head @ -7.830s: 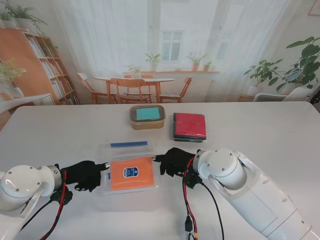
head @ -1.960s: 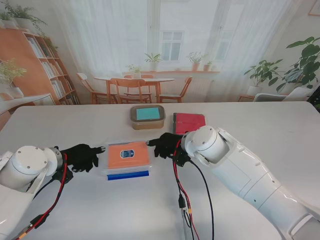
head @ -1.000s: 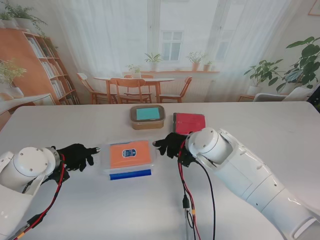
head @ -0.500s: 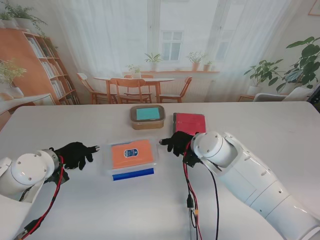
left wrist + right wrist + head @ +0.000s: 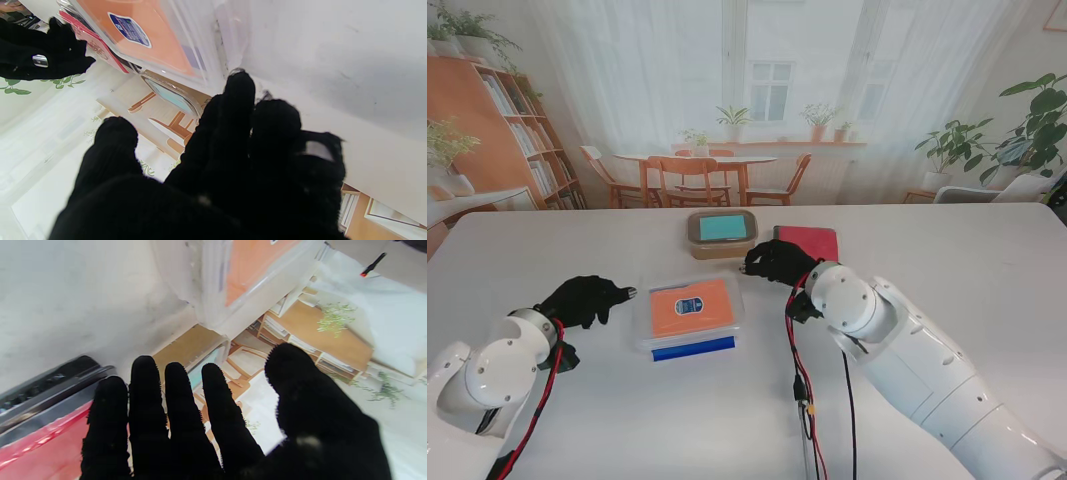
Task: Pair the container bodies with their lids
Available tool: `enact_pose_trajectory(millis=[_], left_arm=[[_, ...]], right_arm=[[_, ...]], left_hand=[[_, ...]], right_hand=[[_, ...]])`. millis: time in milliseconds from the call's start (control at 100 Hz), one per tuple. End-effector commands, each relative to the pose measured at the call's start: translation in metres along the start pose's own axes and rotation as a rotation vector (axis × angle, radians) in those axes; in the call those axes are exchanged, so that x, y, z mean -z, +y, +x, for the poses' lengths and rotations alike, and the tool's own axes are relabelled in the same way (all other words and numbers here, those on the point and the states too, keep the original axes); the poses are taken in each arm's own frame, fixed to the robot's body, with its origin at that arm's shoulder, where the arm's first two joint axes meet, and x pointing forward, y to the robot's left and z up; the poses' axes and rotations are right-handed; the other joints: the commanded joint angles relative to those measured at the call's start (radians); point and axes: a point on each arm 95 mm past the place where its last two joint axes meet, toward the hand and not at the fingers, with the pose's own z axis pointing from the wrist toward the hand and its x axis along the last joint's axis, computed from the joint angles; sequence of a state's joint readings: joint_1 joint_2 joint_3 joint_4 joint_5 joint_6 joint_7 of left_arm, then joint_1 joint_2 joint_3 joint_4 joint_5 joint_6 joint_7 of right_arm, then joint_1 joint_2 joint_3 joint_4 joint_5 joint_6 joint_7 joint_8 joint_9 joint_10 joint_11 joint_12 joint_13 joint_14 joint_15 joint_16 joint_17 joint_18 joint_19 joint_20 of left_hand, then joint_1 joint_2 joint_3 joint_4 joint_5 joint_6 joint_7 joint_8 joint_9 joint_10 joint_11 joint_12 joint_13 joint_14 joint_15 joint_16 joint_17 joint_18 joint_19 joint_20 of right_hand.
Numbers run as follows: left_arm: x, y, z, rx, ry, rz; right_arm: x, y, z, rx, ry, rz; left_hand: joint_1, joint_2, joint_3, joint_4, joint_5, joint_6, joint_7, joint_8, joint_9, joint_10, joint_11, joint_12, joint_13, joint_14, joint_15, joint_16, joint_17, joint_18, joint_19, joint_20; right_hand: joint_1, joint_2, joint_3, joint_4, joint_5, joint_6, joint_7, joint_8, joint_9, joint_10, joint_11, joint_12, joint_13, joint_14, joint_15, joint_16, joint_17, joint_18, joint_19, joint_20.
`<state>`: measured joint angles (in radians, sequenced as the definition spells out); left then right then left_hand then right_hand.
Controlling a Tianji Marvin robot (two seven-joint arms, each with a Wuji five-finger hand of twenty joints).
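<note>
- the right hand (image 5: 777, 262) is empty with fingers spread, hovering at the near-left corner of the red-lidded dark container (image 5: 812, 241). risk: a sideways sweep from here could shove that container or the tan container with the teal lid (image 5: 721, 231) just beside it.
- the left hand (image 5: 582, 298) is empty, fingers loosely apart, just left of the clear container with the orange lid (image 5: 689, 310), not touching it.
- that container sits centrally, blue latch (image 5: 693, 349) nearest the robot. whether the lid is fully seated cannot be told; a partly seated lid could pop off if bumped.
</note>
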<state>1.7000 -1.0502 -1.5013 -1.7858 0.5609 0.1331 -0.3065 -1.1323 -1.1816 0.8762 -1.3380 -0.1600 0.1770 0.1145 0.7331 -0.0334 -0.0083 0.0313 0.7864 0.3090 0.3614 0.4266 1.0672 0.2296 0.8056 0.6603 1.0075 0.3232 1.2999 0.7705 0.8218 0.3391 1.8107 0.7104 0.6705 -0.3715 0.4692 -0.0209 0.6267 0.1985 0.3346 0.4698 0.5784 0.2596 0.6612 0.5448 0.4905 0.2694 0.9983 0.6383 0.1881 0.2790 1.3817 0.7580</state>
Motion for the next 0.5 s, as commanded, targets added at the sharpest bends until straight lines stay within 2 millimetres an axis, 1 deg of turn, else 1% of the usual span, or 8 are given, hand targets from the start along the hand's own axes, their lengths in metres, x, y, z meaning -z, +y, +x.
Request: enact_pose_trajectory(millis=[0,30,100,140,220,310,370,490], left_arm=[[0.001,0.007,0.002,0.009,0.003,-0.017],[0.001,0.007,0.002,0.011,0.002,-0.019],[0.002,0.008,0.003,0.012,0.002,-0.019],[0.002,0.008,0.003,0.010,0.003,-0.019],[0.003,0.009,0.003,0.012,0.002,-0.020],[0.004,0.010,0.003,0.011,0.001,-0.024],[0.004,0.010,0.003,0.014,-0.003,-0.026],[0.005,0.011,0.002,0.017,-0.007,-0.026]], right_arm=[[-0.005,0.003,0.010,-0.003,0.041,0.016],[-0.006,0.004,0.011,0.004,0.064,0.023],[-0.009,0.003,0.015,0.024,0.111,0.037],[-0.012,0.003,0.016,0.043,0.145,0.050],[-0.017,0.001,0.019,0.081,0.188,0.069],[-0.021,-0.003,0.023,0.108,0.215,0.091],[-0.024,-0.005,0.025,0.137,0.235,0.092],[-0.032,-0.007,0.028,0.188,0.264,0.103]], left_hand=[[0.033,0.001,-0.011,0.003,-0.011,-0.011,-0.025,-0.010,-0.007,0.021,-0.013,-0.011,-0.019,0.141,-0.040,0.006,-0.004,-0.102,0.060,0.023],[0.034,0.001,-0.011,0.002,-0.012,-0.009,-0.026,-0.011,-0.007,0.023,-0.017,-0.015,-0.021,0.144,-0.047,0.003,-0.007,-0.096,0.054,0.024],[0.034,0.001,-0.012,0.002,-0.008,-0.008,-0.026,-0.010,-0.004,0.026,-0.021,-0.020,-0.021,0.148,-0.054,-0.001,-0.010,-0.088,0.046,0.025],[0.033,0.002,-0.012,0.002,-0.008,-0.009,-0.026,-0.010,-0.004,0.024,-0.022,-0.022,-0.020,0.148,-0.055,-0.002,-0.009,-0.088,0.044,0.026],[0.033,0.001,-0.012,0.002,-0.005,-0.008,-0.025,-0.009,-0.003,0.027,-0.026,-0.026,-0.021,0.148,-0.059,-0.004,-0.011,-0.085,0.040,0.026],[0.032,0.003,-0.011,0.002,-0.003,-0.010,-0.024,-0.008,-0.001,0.026,-0.027,-0.029,-0.017,0.146,-0.063,-0.009,-0.009,-0.082,0.036,0.026],[0.032,0.002,-0.012,0.002,0.000,-0.008,-0.022,-0.007,0.004,0.026,-0.026,-0.031,-0.010,0.146,-0.063,-0.011,-0.003,-0.081,0.038,0.026],[0.029,0.002,-0.012,0.001,0.004,-0.005,-0.018,-0.005,0.011,0.024,-0.022,-0.033,-0.002,0.144,-0.059,-0.014,0.008,-0.083,0.043,0.024]], right_hand=[[0.046,-0.040,-0.015,0.015,-0.002,-0.050,-0.010,0.022,-0.036,-0.064,-0.054,-0.047,-0.063,-0.039,-0.118,-0.034,-0.073,0.018,-0.098,-0.040],[0.062,-0.056,-0.018,0.016,-0.006,-0.067,-0.012,0.025,-0.046,-0.088,-0.078,-0.061,-0.083,-0.053,-0.189,-0.052,-0.097,0.018,-0.150,-0.056],[0.088,-0.097,-0.011,0.015,-0.009,-0.093,-0.012,0.029,-0.048,-0.116,-0.100,-0.068,-0.093,-0.076,-0.284,-0.070,-0.125,0.014,-0.224,-0.071],[0.098,-0.115,-0.002,0.015,-0.029,-0.114,-0.018,0.028,-0.063,-0.142,-0.117,-0.073,-0.110,-0.101,-0.354,-0.088,-0.146,0.008,-0.289,-0.089],[0.099,-0.151,0.030,0.013,-0.053,-0.144,-0.019,0.030,-0.088,-0.163,-0.143,-0.080,-0.125,-0.126,-0.469,-0.128,-0.189,0.021,-0.414,-0.122],[0.101,-0.205,0.096,0.005,-0.089,-0.177,-0.026,0.024,-0.156,-0.187,-0.190,-0.098,-0.166,-0.133,-0.591,-0.184,-0.249,0.050,-0.577,-0.163],[0.100,-0.228,0.130,0.000,-0.105,-0.191,-0.025,0.021,-0.178,-0.200,-0.204,-0.105,-0.183,-0.137,-0.636,-0.205,-0.252,0.061,-0.635,-0.168],[0.109,-0.256,0.170,-0.005,-0.132,-0.220,-0.025,0.018,-0.220,-0.220,-0.218,-0.114,-0.208,-0.157,-0.672,-0.224,-0.244,0.053,-0.658,-0.161]])
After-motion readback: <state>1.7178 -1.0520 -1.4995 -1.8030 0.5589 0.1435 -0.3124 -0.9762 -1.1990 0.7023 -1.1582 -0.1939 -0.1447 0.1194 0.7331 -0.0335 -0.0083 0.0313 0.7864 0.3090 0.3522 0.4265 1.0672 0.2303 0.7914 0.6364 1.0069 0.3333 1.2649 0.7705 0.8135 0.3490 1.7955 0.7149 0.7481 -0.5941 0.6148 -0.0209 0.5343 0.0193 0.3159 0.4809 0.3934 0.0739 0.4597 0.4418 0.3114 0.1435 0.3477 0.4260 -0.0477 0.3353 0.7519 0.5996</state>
